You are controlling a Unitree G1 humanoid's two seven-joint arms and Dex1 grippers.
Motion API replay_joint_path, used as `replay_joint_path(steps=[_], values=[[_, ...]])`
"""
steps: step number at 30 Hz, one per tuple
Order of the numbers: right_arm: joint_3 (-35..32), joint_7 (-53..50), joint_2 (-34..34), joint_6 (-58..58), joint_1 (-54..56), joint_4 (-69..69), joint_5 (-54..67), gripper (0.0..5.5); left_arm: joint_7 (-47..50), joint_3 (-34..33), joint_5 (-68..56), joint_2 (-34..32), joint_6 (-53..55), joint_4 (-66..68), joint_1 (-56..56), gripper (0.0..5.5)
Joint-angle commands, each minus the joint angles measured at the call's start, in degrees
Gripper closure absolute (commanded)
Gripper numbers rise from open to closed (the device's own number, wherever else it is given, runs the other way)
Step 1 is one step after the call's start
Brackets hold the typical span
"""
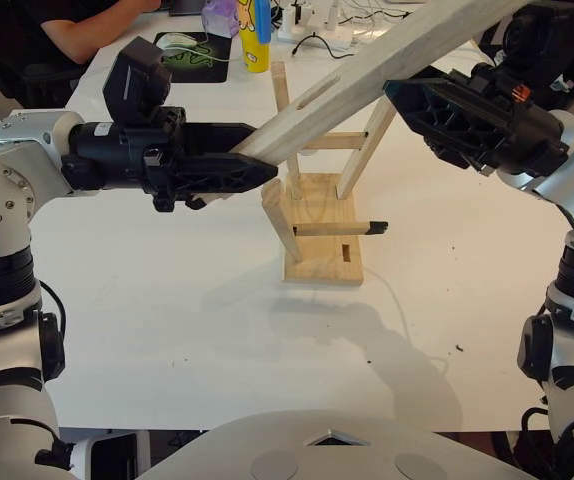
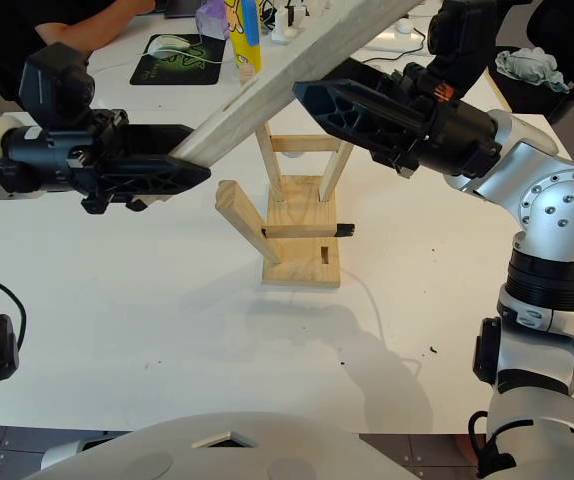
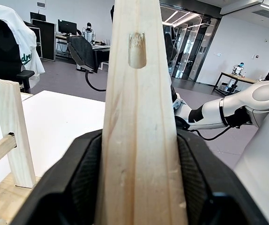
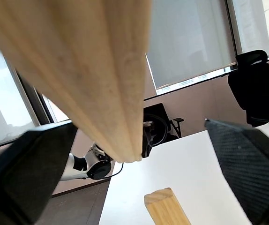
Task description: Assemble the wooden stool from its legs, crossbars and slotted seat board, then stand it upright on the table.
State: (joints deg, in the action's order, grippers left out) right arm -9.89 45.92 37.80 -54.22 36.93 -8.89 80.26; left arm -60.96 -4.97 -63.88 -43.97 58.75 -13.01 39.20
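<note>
white table (image 1: 167,330) carries the part-built stool (image 1: 324,262), office chair (image 4: 254,89) beyond.

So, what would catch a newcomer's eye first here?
A long slotted board slants across the middle, its low end clamped in the left pincer, while the right pincer hovers just below its higher part, open. Below it, a half-built stool frame sits on the white table.

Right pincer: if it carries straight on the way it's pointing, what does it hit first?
Most likely the board: it slants just above the open fingers of the right pincer, so going on would bring them against it. Depth is hard to judge.
</note>
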Motion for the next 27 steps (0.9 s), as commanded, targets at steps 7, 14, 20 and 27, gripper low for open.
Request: replay_joint_path(steps=[7,14,20,27], values=[[-1.8,3.4,1.0,-4.1,1.5,-0.8,1.6,1.22,-4.3,1.8,2.6,-3.2,1.6,-0.3,1.4,3.44],[-2.3,4.9,1.7,-5.1,2.2,-0.2,1.1,2.33,-6.8,2.5,4.0,-4.6,1.6,0.1,0.9,3.44],[-2.0,5.8,1.9,-5.7,2.3,-0.4,0.4,3.27,-8.5,2.8,5.2,-5.2,1.5,0.6,0.7,3.44],[-2.2,6.8,2.2,-6.4,0.6,-1.8,-0.1,3.35,-9.8,3.6,7.8,-5.4,-0.4,1.2,0.5,3.44]])
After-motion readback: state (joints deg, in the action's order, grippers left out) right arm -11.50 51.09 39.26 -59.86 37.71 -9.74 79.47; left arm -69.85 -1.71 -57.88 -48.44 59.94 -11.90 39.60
